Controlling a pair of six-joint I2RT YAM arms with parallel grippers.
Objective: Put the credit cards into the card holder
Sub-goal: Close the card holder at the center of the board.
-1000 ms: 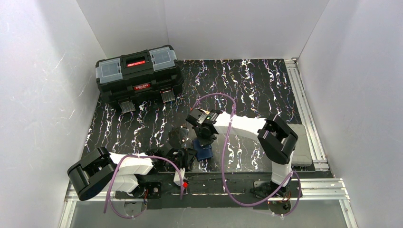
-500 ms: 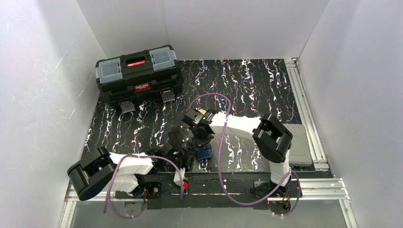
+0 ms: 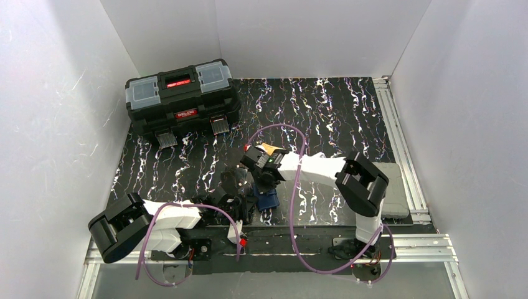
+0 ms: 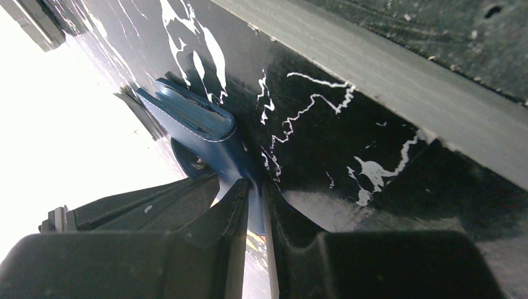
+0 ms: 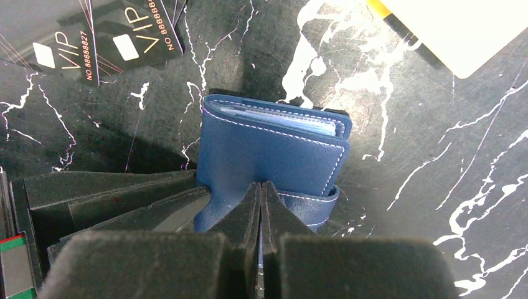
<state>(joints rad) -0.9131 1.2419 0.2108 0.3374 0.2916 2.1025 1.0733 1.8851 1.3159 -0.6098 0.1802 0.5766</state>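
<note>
Navy-blue leather marks the card holder [image 5: 274, 146], which lies folded on the black, white-veined table [image 3: 336, 118] near its front edge, between the two arms. At its far edge the clear pockets show as pale layers between the covers.

From the right wrist view, the right hand [image 5: 261, 187] has its two fingers pressed nearly together on the near edge of the holder's outer cover. The snap tab curls out just beside them. From the left wrist view, the left hand [image 4: 252, 190] is likewise closed, pinching a thin blue flap of the same holder [image 4: 196, 118] between its fingertips. From above, both hands meet at the holder [image 3: 268, 199], the left hand [image 3: 246, 205] on its left side and the right hand [image 3: 266, 184] just behind it.

None of the credit cards is in the holder. Two dark cards printed "VIP" [image 5: 62, 53] lie side by side on the table just beyond the holder's left corner. A whitish card [image 5: 467, 31] lies apart beyond its right corner, with the edge of an orange-yellow card [image 5: 378, 6] showing beside it.

A big black toolbox [image 3: 182, 96] stands at the far left corner of the table, well apart from the holder.
</note>
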